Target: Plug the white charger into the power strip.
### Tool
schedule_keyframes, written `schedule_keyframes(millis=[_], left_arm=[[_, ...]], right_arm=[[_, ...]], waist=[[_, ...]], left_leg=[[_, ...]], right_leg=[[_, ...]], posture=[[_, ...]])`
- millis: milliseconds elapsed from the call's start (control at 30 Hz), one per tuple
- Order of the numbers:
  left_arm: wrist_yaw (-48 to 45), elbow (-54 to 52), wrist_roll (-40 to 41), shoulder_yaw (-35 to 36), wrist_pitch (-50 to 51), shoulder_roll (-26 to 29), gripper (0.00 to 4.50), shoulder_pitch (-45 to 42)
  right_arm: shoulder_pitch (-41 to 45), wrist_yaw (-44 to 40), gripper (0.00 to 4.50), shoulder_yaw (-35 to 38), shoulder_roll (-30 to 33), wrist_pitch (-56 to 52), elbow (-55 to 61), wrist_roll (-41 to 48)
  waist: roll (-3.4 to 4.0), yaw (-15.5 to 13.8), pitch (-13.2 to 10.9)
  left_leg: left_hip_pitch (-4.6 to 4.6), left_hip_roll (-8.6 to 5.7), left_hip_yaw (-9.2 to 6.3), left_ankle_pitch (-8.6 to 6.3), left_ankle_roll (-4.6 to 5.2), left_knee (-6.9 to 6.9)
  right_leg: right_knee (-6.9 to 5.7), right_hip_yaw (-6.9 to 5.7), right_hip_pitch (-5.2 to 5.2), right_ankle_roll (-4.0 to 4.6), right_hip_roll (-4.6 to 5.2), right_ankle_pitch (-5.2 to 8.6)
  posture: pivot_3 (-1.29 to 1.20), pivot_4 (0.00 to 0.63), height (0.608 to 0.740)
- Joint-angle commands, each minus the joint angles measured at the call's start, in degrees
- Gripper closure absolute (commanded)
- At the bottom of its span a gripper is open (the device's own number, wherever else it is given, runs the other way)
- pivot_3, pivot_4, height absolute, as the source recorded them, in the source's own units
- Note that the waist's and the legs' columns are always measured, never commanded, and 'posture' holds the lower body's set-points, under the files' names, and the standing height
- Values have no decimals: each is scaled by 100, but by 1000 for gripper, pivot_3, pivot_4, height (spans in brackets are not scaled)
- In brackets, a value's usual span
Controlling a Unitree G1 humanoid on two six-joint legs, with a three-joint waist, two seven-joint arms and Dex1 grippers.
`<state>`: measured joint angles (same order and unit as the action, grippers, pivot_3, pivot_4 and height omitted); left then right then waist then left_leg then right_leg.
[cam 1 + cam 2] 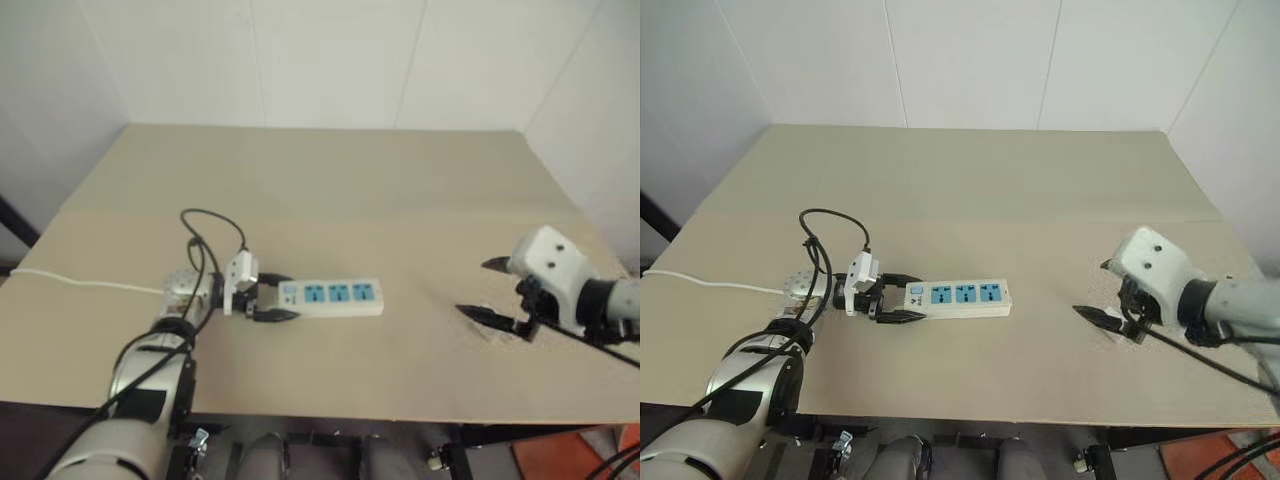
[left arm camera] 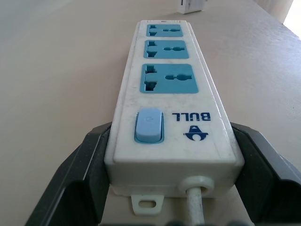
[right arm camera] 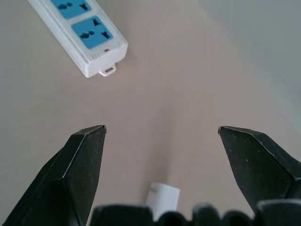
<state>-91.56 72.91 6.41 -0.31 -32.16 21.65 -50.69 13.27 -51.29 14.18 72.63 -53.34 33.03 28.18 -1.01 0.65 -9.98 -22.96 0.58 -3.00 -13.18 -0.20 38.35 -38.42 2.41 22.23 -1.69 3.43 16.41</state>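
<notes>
1. Saw a big tan surface point(image 1: 330, 180), things well apart on it.
2. Saw the power strip point(image 1: 330, 298), long and white, lying flat near the middle, three blue sockets facing up and bare.
3. Saw the left gripper point(image 1: 892, 300) closed around the switch end of the power strip, one black finger on each side, holding it steady.
4. Saw the right gripper point(image 1: 490, 290) far off on the right side, fingers spread wide, holding nothing.
5. Saw the white charger point(image 3: 163, 197), small, lying on the surface just under the right gripper, between its fingers, not picked up yet.
6. Step, by guess: getting ready to grab the white charger.
7. Next, by guess: go down, close on the white charger, carry it over to a socket, prongs down.
</notes>
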Motion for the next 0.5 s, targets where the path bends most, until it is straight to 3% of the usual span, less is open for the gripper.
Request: schedule_keyframes(millis=[33,133,300,500], left_arm=[[-94,-216,86,-328,-130,-35,1232,-12],[-94,-306,154,-570,-211,-23,1232,10],[-94,-421,371,-720,-227,-125,1232,-3],[-94,-466,476,-827,-227,-153,1232,22]], right_arm=[[1192,-509,0,-924,537,-825,-443,231],[2443,-1001,0,-2227,701,-1452,-848,-46],[4264,-1558,0,-4236,121,-1904,-1948,-936],[4974,-1908,0,-5177,-256,-2081,-2740,-1472]], waist=[[0,3,0],[1,1,0],[1,-8,0],[4,-56,2]], left_leg=[[-2,3,0,0,0,-2],[-14,5,-1,0,0,-5],[-34,1,1,-1,2,-4],[-97,-10,1,-1,2,14]], right_leg=[[3,-1,3,0,-1,0],[17,-3,9,1,-1,0],[33,-3,24,0,4,-1],[7,1,96,-1,11,-2]], posture=[[0,150,740],[0,150,740],[0,150,740],[0,150,740]])
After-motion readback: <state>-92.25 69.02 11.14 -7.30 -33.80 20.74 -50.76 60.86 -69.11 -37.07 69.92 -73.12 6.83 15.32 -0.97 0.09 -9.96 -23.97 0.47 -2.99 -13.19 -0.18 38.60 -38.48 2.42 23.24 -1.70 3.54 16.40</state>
